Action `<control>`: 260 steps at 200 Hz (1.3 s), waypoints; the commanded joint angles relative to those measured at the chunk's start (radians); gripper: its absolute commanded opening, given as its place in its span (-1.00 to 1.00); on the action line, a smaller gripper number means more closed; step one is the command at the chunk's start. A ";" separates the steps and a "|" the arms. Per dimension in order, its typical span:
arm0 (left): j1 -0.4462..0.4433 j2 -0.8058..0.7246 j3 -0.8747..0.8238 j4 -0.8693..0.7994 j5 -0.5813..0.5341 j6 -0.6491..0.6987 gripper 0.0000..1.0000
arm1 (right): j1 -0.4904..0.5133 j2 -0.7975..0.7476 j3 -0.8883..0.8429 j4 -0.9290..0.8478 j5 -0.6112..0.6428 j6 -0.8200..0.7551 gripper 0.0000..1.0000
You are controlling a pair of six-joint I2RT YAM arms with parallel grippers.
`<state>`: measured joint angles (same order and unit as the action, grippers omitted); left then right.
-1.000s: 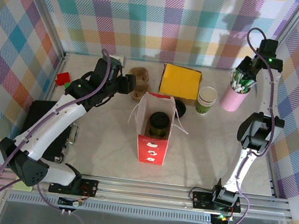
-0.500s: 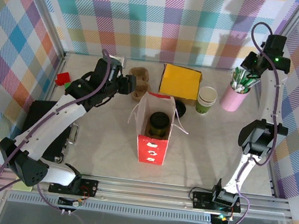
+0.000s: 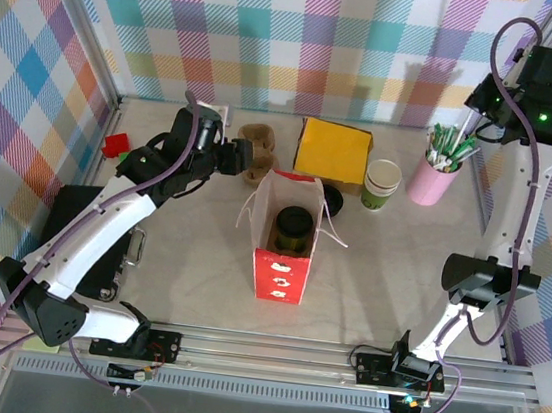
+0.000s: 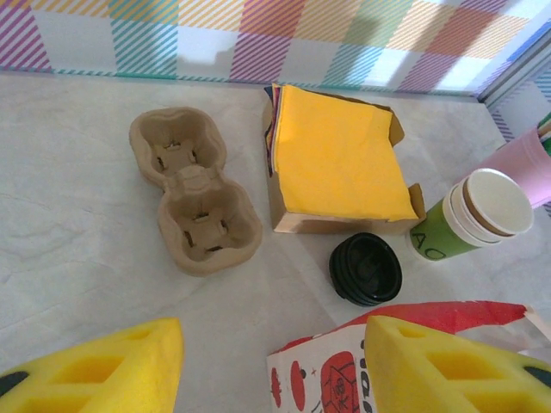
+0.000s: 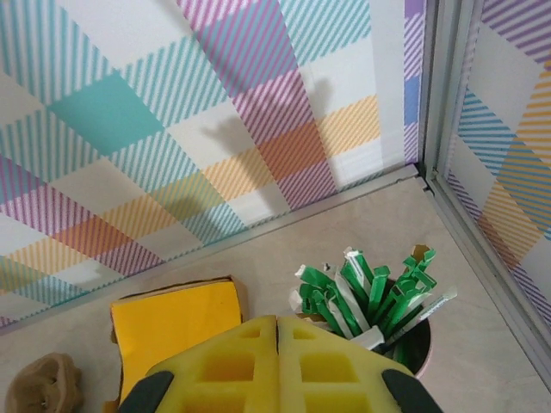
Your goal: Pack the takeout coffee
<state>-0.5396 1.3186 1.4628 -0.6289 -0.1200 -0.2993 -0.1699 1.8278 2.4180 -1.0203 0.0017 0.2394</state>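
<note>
The green paper cup with a cream rim [image 4: 469, 219] stands upright on the surface [image 3: 197, 277], near the pink pen cup [image 3: 428, 183]. Left fingers [image 4: 112, 366] are spread and empty; right fingers [image 5: 232, 366] are pressed shut.

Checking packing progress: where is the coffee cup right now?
In the top view the coffee cup stands in the red bag, near the centre.
</note>
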 commanded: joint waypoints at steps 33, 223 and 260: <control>0.012 -0.047 -0.006 -0.020 0.037 -0.011 0.15 | -0.002 -0.086 0.119 -0.093 -0.098 -0.009 -1.00; 0.012 -0.096 -0.041 -0.046 0.073 -0.061 0.13 | 0.268 -0.264 0.069 -0.073 -0.794 0.287 -1.00; 0.012 -0.101 -0.046 -0.054 0.070 -0.069 0.12 | 0.397 -0.320 -0.070 -0.030 -0.803 0.305 -1.00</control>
<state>-0.5396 1.2377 1.4292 -0.6621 -0.0601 -0.3519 0.1658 1.5280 2.4138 -1.0851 -0.7605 0.5159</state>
